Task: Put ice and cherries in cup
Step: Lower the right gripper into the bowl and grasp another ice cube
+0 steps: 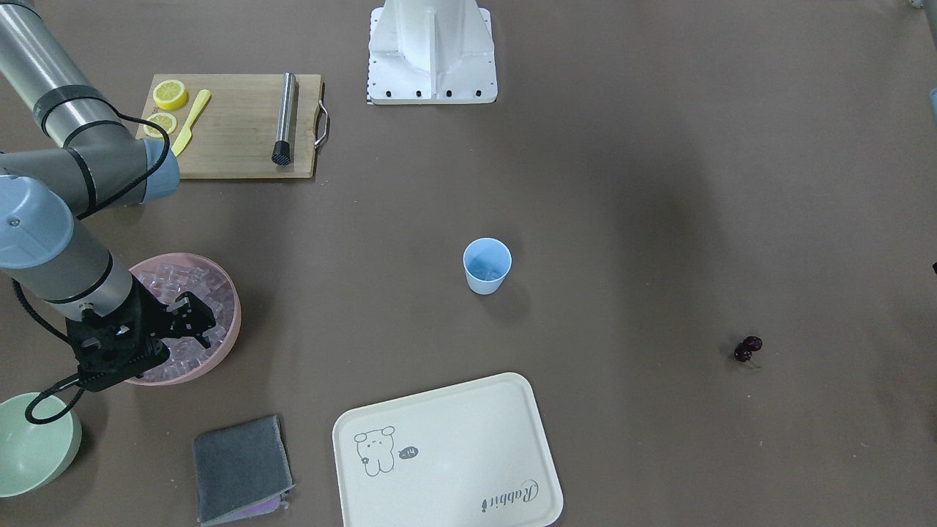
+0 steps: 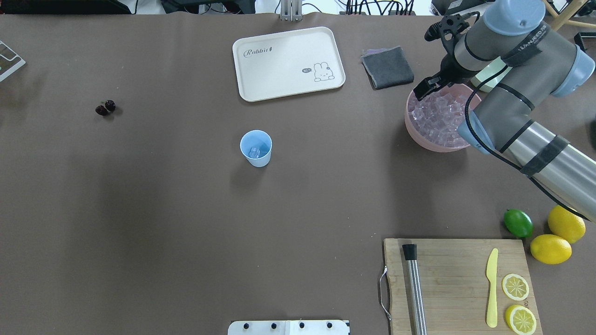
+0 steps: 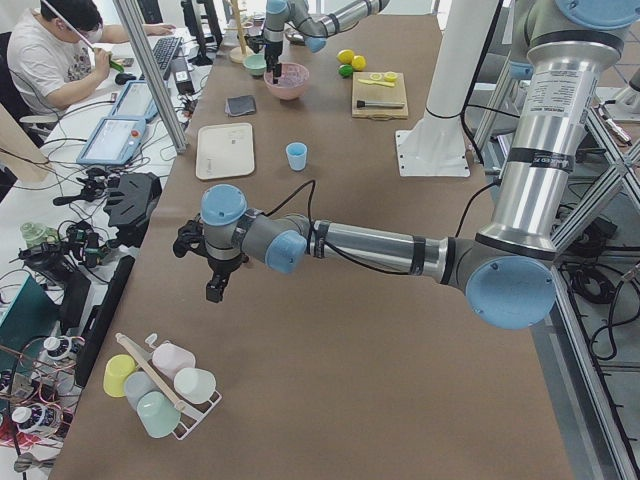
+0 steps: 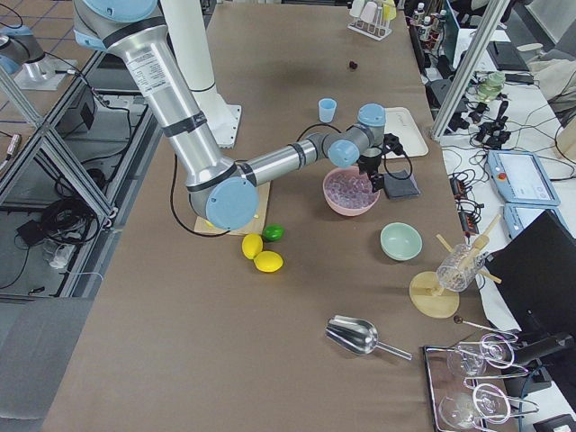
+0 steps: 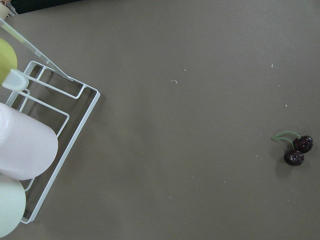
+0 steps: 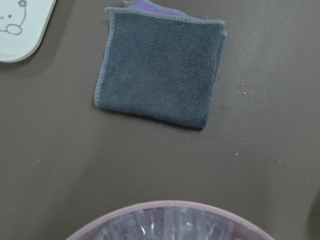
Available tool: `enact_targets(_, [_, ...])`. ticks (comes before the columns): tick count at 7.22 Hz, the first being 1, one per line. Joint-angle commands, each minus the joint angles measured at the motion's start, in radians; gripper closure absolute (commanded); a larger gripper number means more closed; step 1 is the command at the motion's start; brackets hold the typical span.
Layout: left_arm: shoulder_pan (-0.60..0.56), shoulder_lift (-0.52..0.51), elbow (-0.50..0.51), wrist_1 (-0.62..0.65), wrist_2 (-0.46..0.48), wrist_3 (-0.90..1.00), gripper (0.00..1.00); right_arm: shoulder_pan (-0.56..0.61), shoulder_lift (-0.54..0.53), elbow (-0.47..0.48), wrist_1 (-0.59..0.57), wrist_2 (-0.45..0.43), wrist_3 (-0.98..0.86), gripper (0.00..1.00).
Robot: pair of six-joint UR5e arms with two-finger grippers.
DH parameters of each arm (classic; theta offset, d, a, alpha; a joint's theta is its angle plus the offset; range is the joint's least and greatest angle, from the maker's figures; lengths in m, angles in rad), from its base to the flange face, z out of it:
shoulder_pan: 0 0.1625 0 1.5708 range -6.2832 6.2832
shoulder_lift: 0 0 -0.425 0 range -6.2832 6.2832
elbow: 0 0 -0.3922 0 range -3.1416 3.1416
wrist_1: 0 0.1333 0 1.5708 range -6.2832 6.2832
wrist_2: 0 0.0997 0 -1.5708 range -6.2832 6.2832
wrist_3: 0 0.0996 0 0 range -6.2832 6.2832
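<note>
Currently right gripper (image 1: pixel 196 322) hangs low over the ice (image 1: pixel 157 282) heaped in pink bowl (image 1: pixel 236 307); jaws open, how wide unreadable. Left gripper (image 3: pixel 215 285) hovers above table (image 1: pixel 622 219), opening unreadable. Cherries (image 1: pixel 748 348) lie well apart from cup (image 1: pixel 487 266), which holds ice.

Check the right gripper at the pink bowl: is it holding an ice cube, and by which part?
Cannot be told. The right gripper is at the ice in the pink bowl, but no view shows clearly whether a cube sits between its jaws.
</note>
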Motion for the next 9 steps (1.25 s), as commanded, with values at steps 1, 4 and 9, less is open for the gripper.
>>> enact_targets(1, [0.005, -0.003, 0.000, 0.001, 0.000, 0.000, 0.02, -0.006, 0.005, -0.014, -0.001, -0.003, 0.000, 0.10])
enact_targets(4, [0.014, -0.011, 0.008, 0.000, 0.000, 0.000, 0.02, -0.009, 0.007, -0.018, -0.001, -0.002, 0.000, 0.29])
enact_targets(9, [0.015, -0.011, 0.006, 0.000, 0.000, 0.000, 0.02, 0.008, 0.013, -0.008, 0.001, 0.011, 0.029, 0.81])
